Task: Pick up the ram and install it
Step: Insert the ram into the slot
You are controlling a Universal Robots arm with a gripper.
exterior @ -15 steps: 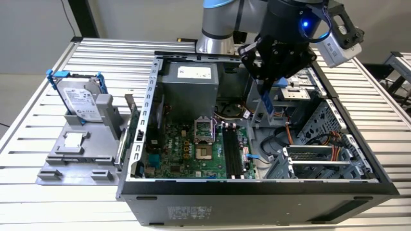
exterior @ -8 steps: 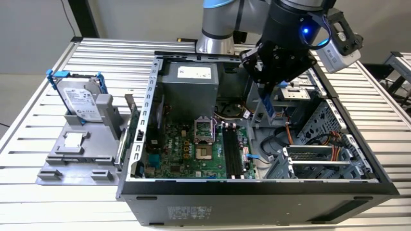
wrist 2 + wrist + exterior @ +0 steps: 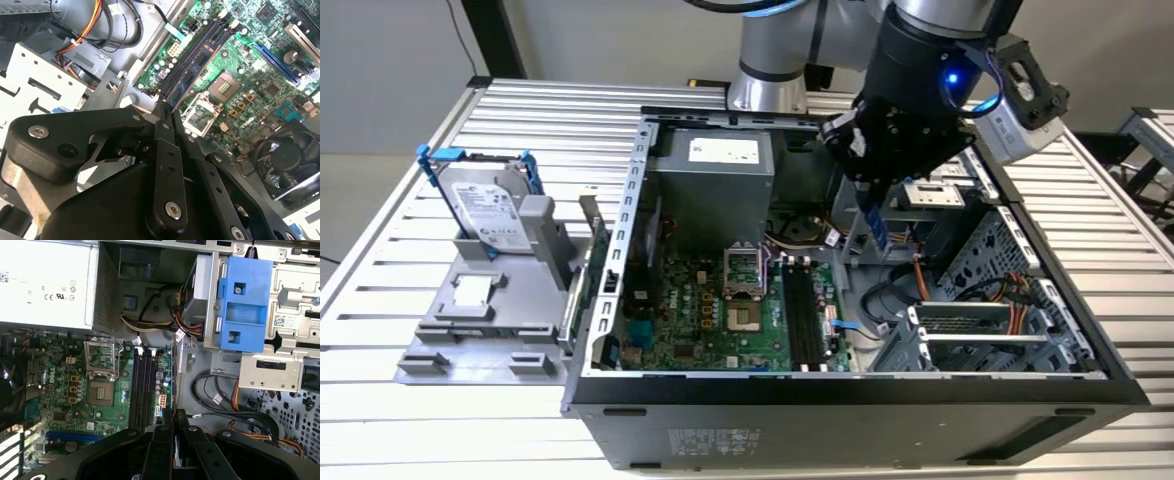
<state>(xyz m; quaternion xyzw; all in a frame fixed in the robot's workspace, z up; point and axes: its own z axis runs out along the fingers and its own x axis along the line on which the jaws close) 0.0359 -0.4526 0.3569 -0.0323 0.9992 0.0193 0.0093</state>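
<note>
We are seeing the gripper (image 3: pixel 870 192) pinching the ram (image 3: pixel 875 228) by one end, its fingers pressing together on the stick. The ram is hanging upright inside the open computer case (image 3: pixel 638 200), above the green board (image 3: pixel 707 320) and toward the exterior view's right of the black memory slots (image 3: pixel 803 318), apart from them. The case is resting on the slatted counter (image 3: pixel 387 235), with a hard drive (image 3: pixel 494 210) standing at the exterior view's left.

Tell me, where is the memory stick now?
The ram hangs clamped in the gripper over the open computer case, to the exterior view's right of the motherboard's memory slots.
</note>
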